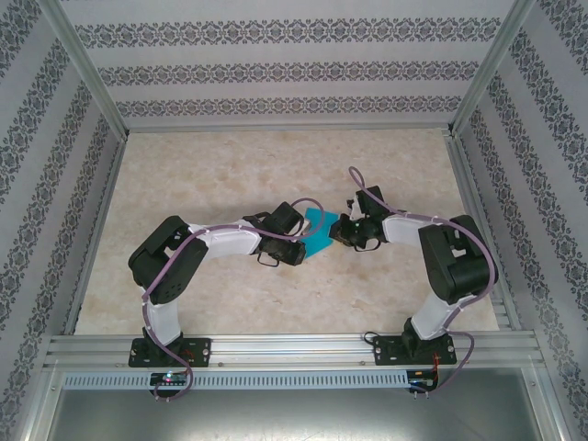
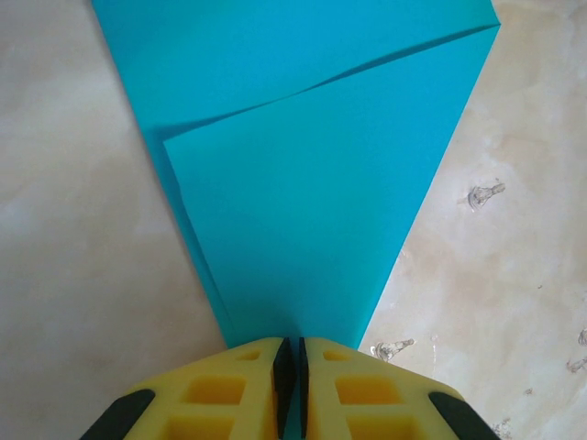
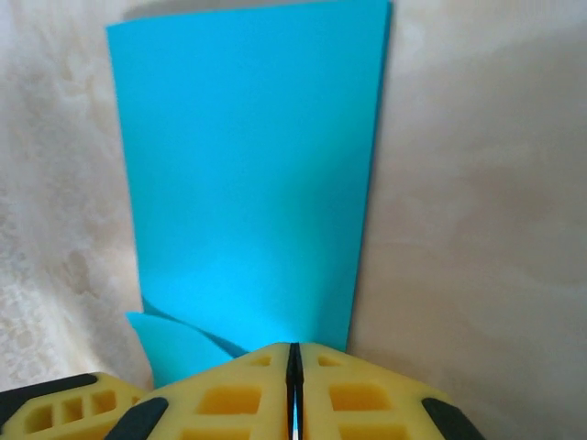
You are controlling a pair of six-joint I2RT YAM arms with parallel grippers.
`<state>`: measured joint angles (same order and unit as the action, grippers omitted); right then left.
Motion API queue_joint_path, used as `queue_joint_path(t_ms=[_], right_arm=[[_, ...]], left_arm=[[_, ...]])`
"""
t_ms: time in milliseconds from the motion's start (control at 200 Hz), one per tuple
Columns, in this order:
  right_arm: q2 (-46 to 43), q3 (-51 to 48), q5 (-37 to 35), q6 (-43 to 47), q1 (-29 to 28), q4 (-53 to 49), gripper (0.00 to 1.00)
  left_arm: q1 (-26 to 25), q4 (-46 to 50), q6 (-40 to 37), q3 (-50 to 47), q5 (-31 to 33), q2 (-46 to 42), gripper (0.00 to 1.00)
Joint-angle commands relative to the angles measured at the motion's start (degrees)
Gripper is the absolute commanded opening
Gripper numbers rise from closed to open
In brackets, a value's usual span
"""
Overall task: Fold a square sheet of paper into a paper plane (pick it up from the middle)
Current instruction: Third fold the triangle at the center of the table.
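Paper (image 1: 322, 234) is teal, plain and partly folded, lying mid-table (image 1: 230, 175) between the two grippers. In the left wrist view the paper (image 2: 303, 211) is layered: a top flap with a diagonal edge lies over a wider layer. It tapers to a narrow end at the left gripper (image 2: 292, 362) and widens away from it. In the right wrist view the paper (image 3: 248, 174) is a tall folded strip, its long axis running straight away from the right gripper (image 3: 294, 362), with a small curled corner near the fingers. Both the left gripper (image 1: 301, 242) and the right gripper (image 1: 342, 230) are clamped on the paper at opposite ends, jaws nearly closed.
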<state>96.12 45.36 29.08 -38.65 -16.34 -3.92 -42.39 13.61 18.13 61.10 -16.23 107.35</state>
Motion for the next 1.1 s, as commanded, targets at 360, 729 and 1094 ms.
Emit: queue_joint_path(t_ms=[360, 729, 1094], right_arm=[[1.1, -5.0, 3.6, -9.5, -7.7, 13.3, 0.1], [7.8, -2.2, -1.5, -5.1, -7.4, 7.2, 0.1], [8.1, -2.3, -4.8, -2.6, -6.5, 3.4, 0.09]], left_arm=[[-0.2, 10.1, -0.4, -3.9, 1.6, 5.2, 0.17], [-0.2, 12.5, -0.9, -4.1, 4.3, 3.4, 0.17], [-2.2, 16.0, -1.4, -6.2, 9.9, 1.4, 0.17]])
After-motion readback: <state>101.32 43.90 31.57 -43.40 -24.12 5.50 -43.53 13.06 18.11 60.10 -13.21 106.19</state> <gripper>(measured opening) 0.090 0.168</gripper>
